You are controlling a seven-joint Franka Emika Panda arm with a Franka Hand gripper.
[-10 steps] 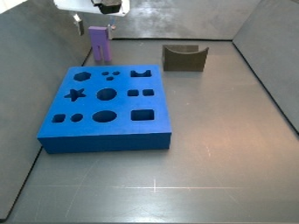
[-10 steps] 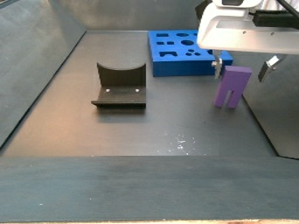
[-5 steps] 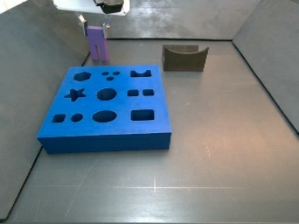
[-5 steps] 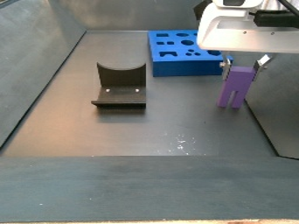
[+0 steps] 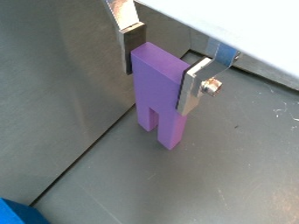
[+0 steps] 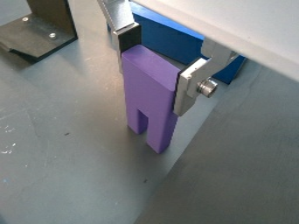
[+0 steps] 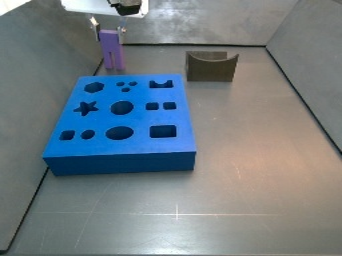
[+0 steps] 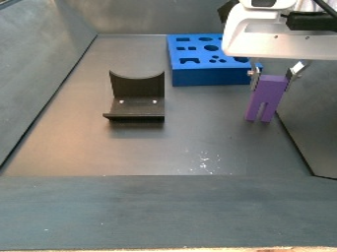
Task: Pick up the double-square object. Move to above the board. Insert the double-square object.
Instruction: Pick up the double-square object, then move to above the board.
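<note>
Grey floor (image 8: 171, 148), jaws (image 6: 159, 54) clamping double-square object (image 6: 152, 101), board (image 7: 123, 120) nearby

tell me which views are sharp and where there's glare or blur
Both wrist views show the purple double-square object crisply between the hand's fingers; a side view has speckled glare on the floor; in both side views the hand is cropped at the frame edge.

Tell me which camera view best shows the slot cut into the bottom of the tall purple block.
A wrist view shows it best: the tall purple block, held between the hand's fingers, displays its bottom notch up close. Both wrist views catch it. In a side view the block shows the notch small; in the other it is clearer.
</note>
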